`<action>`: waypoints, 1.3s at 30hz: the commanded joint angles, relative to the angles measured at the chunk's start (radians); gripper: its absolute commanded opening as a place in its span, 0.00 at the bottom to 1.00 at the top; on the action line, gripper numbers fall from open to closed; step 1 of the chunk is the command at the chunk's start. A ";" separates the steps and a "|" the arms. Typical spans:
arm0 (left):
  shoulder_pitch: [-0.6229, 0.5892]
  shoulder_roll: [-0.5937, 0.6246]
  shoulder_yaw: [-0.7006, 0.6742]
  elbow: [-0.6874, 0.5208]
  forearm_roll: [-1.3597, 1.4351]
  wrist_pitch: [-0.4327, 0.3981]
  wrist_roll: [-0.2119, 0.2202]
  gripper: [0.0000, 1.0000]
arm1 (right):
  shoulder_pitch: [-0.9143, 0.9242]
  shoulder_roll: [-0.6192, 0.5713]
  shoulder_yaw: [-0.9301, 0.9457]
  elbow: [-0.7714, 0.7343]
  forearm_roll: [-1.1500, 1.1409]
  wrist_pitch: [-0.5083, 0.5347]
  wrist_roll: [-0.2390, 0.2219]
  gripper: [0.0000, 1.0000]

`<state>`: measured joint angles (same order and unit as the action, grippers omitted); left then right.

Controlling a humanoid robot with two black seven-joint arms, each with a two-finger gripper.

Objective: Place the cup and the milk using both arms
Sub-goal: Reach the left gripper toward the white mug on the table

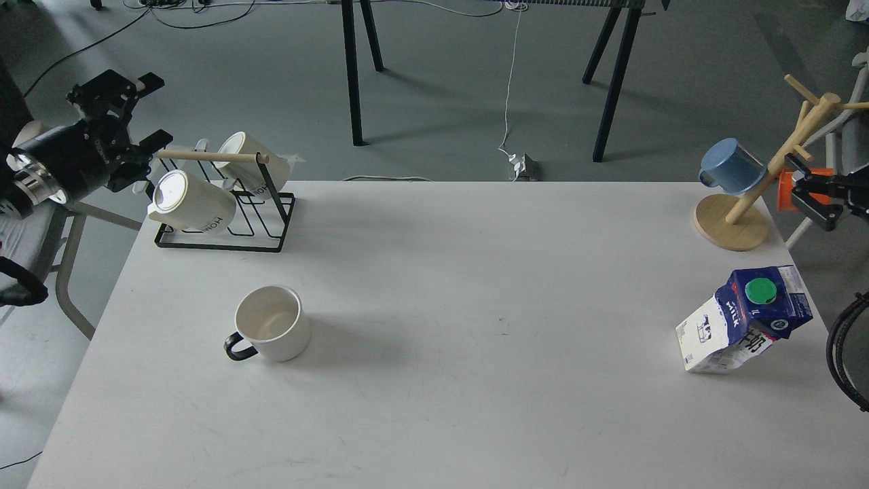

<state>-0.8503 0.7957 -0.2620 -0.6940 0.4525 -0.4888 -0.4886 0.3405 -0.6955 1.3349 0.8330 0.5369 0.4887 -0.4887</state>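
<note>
The cup [271, 332], rigid and breakable, handle at 8 o'clock: grip its rim. The milk [744, 319], light card: grip its sides. Left hand [139, 115] fingers apart; right hand [811, 197] unclear.

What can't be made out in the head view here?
- Right gripper: at the right edge, beside the wooden mug tree; open or shut cannot be told.
- Left gripper: dark, against the rack; finger gap unclear.
- Milk carton: far side hidden; small print too small to read.
- Rack mugs' lettering: mostly hidden.
</note>
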 commanded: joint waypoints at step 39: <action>0.116 0.142 0.040 -0.355 1.103 0.059 0.000 0.99 | -0.047 0.001 -0.011 -0.009 0.000 0.000 0.000 0.98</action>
<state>-0.7350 0.9776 -0.2225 -1.0512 1.5430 -0.4358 -0.4890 0.2936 -0.6949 1.3255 0.8237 0.5369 0.4887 -0.4887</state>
